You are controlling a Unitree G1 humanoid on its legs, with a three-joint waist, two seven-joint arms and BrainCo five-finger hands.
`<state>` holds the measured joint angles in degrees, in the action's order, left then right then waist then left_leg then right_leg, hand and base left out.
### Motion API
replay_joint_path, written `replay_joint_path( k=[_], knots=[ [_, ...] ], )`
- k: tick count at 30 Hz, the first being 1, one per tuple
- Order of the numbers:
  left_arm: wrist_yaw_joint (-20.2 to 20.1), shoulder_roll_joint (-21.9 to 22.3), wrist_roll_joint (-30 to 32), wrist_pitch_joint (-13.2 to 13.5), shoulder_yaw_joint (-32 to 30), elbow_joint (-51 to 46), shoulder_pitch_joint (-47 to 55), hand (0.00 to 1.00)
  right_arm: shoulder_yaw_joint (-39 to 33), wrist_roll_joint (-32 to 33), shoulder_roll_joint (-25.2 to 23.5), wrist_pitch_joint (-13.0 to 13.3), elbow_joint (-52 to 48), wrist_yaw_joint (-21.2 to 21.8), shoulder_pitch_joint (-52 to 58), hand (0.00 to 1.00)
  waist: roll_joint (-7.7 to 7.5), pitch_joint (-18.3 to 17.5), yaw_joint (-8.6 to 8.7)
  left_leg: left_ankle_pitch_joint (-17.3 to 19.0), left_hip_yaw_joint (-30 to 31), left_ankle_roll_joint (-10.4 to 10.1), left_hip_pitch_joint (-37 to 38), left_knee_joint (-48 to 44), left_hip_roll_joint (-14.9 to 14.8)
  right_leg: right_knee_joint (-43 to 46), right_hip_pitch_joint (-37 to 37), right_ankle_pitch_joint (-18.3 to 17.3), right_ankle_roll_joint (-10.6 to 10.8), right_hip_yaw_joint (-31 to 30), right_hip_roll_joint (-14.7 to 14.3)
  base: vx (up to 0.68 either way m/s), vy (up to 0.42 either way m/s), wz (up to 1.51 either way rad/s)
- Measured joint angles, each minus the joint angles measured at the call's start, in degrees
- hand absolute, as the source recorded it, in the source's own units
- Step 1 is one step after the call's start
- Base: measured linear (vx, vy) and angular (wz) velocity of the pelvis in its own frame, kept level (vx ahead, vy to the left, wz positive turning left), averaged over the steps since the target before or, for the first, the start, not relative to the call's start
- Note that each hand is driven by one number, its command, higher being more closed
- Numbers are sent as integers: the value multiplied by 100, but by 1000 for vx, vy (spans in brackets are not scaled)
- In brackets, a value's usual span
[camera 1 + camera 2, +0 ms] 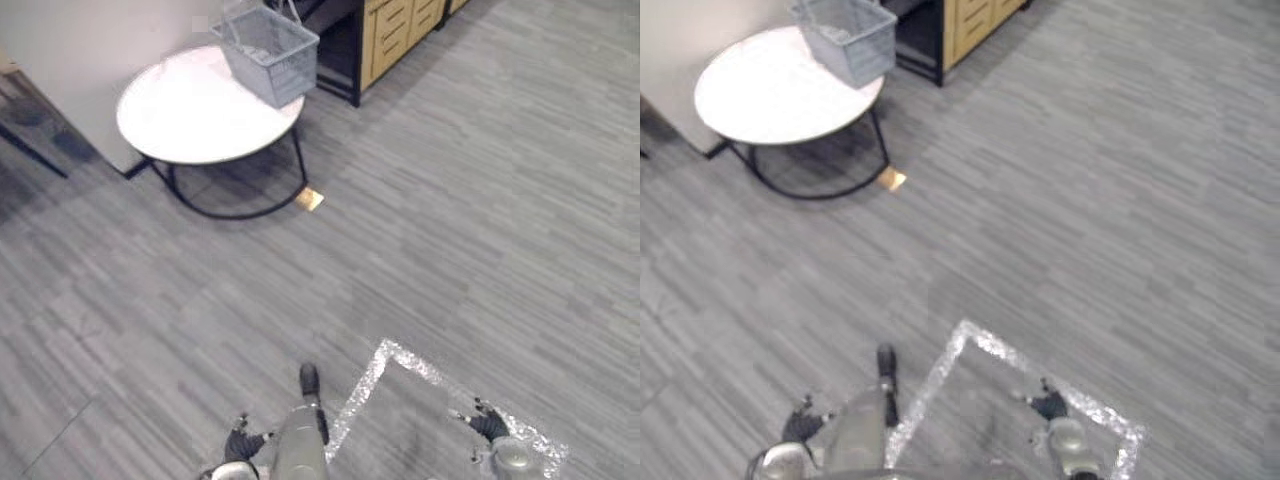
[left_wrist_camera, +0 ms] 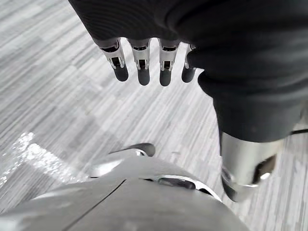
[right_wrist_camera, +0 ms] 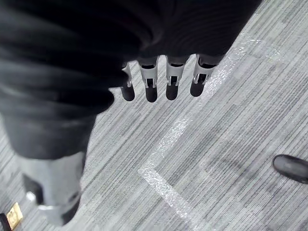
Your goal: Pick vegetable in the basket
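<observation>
The left hand (image 2: 143,65) and right hand (image 3: 172,79) hang empty, fingers straight, well apart from the grey basket (image 1: 268,50) at the white table (image 1: 180,125) edge (vegetable inside: cannot tell), so a careless approach could knock it off

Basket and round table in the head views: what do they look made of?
The basket looks like grey mesh, either metal wire or moulded plastic: its walls show a fine open grid. The round table has a smooth white top with a soft sheen, perhaps laminate or stone. Its frame is thin black rod, likely metal.
</observation>
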<state>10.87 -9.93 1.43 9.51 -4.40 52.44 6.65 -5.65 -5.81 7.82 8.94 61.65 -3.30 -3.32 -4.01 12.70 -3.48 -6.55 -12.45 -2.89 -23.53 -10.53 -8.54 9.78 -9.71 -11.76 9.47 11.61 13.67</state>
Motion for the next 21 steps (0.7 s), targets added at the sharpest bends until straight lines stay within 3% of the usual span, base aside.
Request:
replay_joint_path(
  k=[1,2,4,5,6,9,10,11,12,13,14,15,16,18,19,20,21],
  knots=[
    [1,7,1,0,-9,-1,-6,0,-2,-15,-1,-1,5,8,7,0,-4,-1,9,65,-56,109,26,-107,36,277,111,164,23,-121,70,529,281,0],
    [0,32,10,-10,-27,6,26,0,-5,-47,-2,-13,20,17,31,0,-8,-1,18,306,-132,246,209,-238,128,919,324,635,82,-321,219,541,300,-10],
    [-10,42,123,-10,-25,0,126,0,9,-60,-22,-24,23,27,137,0,7,-1,28,723,-251,328,722,-252,220,2191,764,1795,10,-421,466,555,299,-11],
    [-12,30,124,-9,12,-12,181,0,60,-88,-49,-22,11,35,217,0,25,-3,66,955,-306,414,1068,-213,269,3093,1096,2524,89,-466,645,531,237,0],
    [-15,6,123,-11,54,-53,198,0,170,-97,-92,-23,8,59,232,0,-8,-2,114,1100,-320,479,1387,-122,360,4300,1672,2340,-68,-478,757,516,201,5],
    [-8,-39,128,-11,54,-121,228,0,177,-91,-98,-11,-46,93,247,0,68,45,194,1217,-395,490,2278,359,413,5400,2533,1373,-268,-268,526,502,121,-6],
    [-8,-38,140,-12,53,-168,220,0,146,-91,-77,4,-79,90,248,0,84,56,227,1246,-399,481,2631,539,418,5162,2737,927,-365,72,425,428,15,-5],
    [-6,-41,140,-11,42,-225,213,0,145,-95,-74,4,-125,89,249,0,83,55,254,1268,-388,481,2759,596,417,4896,2811,737,-436,264,391,467,-101,25],
    [0,-8,139,-2,-1,-358,157,0,149,-102,-28,4,-158,90,260,0,118,69,343,1510,-252,356,2941,637,355,3819,2941,560,-568,757,281,365,-135,34],
    [1,0,138,-4,-7,-382,116,0,150,-107,-20,2,-168,89,266,0,111,75,355,1595,-215,304,2979,632,347,3276,2977,570,-559,860,236,425,-226,49],
    [3,44,138,-8,-10,-382,8,0,132,-112,-4,-13,-167,83,351,0,108,77,354,1801,-97,220,3029,604,317,1931,3016,711,-432,952,143,293,-200,37],
    [5,73,138,-8,-11,-382,-53,0,99,-112,-4,-28,-163,83,369,0,111,79,351,1875,-59,147,3081,612,296,1217,3013,848,-342,951,109,417,-275,53],
    [8,107,154,-8,-27,-378,-79,0,-33,-184,-17,-50,-157,79,533,0,92,80,361,2057,87,-56,3247,653,269,-362,2943,1303,-163,822,104,376,-232,41],
    [7,132,209,-12,-39,-296,-57,0,-232,-312,-19,-115,-136,78,665,0,26,129,390,2371,260,-315,3589,661,248,-646,2945,1311,-62,661,316,579,-378,45],
    [5,179,215,-19,-50,-234,-70,0,-311,-321,12,-126,-132,80,680,0,48,138,412,2498,339,-361,3746,664,159,-391,2961,1725,-117,674,323,713,-431,42],
    [-5,331,219,-20,-30,-176,15,0,-407,-324,90,-120,-136,74,680,0,331,70,480,2614,435,-339,3890,626,-146,278,3098,1789,-116,675,135,658,-365,20],
    [-8,391,220,-10,36,-157,5,0,-487,-359,109,-118,-153,74,629,0,529,-44,460,2472,549,-376,3848,396,-318,790,3285,1603,-414,585,-30,640,-373,6]
  ],
)
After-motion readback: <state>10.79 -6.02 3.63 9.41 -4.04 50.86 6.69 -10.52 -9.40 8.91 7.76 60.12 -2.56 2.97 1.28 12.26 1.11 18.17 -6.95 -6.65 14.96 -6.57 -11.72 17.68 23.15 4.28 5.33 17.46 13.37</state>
